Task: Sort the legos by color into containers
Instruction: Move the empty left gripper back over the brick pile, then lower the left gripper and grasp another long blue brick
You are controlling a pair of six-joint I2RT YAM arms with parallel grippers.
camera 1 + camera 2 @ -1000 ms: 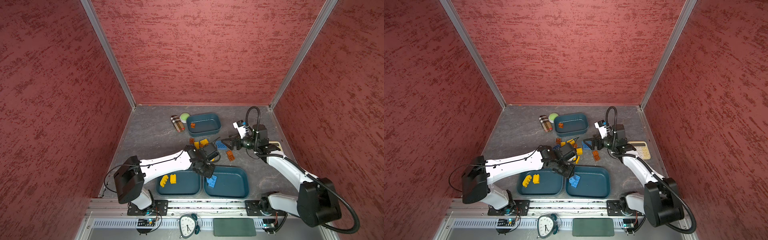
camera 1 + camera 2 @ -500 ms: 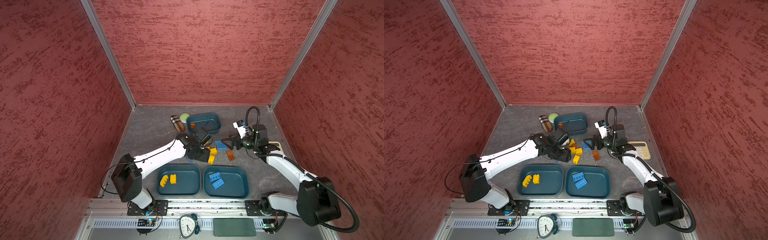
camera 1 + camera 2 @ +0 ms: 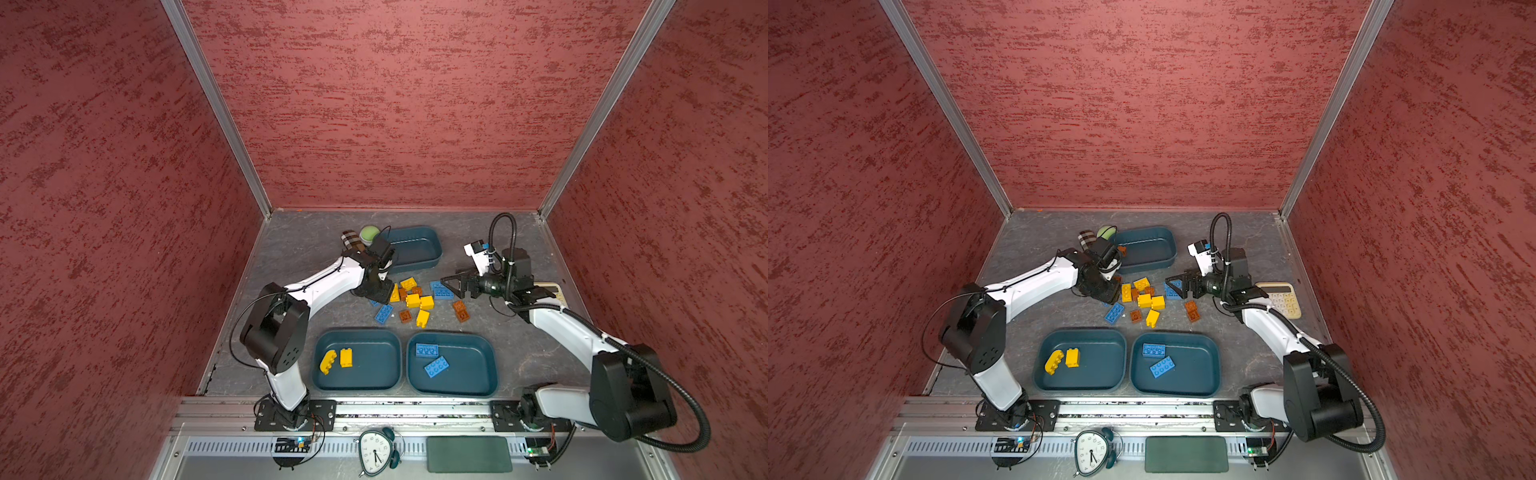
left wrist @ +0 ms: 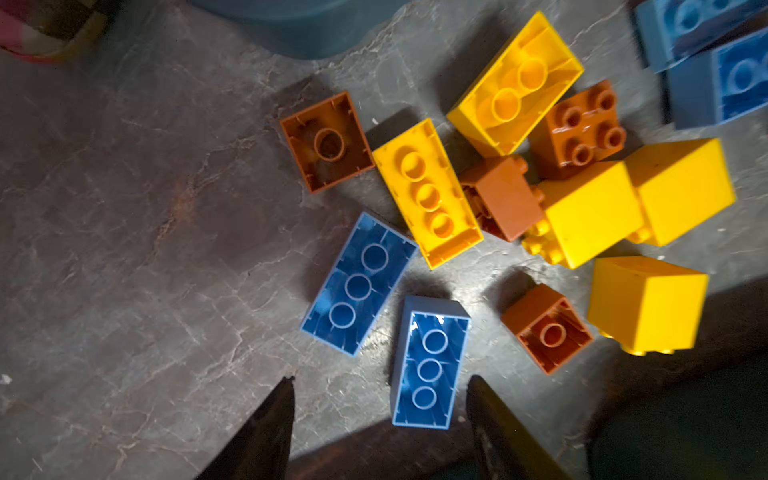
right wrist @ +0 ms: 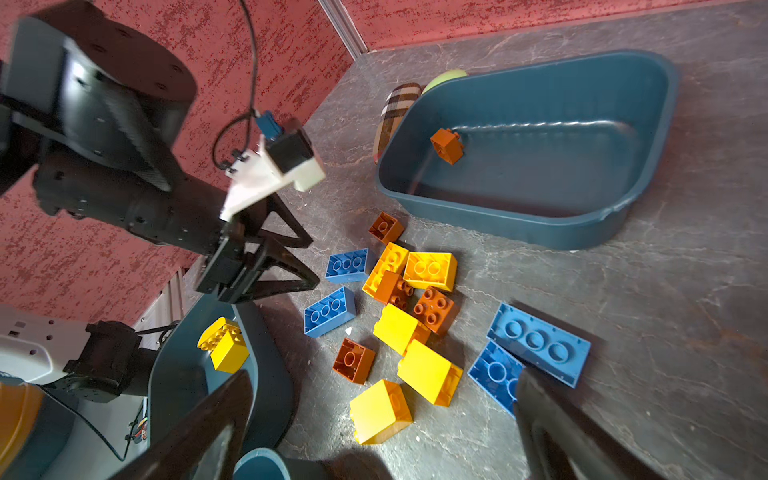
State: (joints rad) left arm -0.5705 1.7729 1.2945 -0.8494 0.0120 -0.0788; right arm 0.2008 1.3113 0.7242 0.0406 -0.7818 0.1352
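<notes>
Grey tabletop (image 3: 519,353); left end effector (image 4: 380,379), right end effector (image 5: 384,376) gaping beside legos (image 3: 413,300); calculator (image 3: 1281,299) near.

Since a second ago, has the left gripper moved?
Yes. The left gripper went from the blue-brick tub back toward the far tub.

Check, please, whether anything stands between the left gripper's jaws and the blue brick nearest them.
Nothing visible does. In the left wrist view the left gripper has its jaws open, and the blue brick lies studs-down on bare table partly between their tips; the other blue brick lies apart.
</notes>
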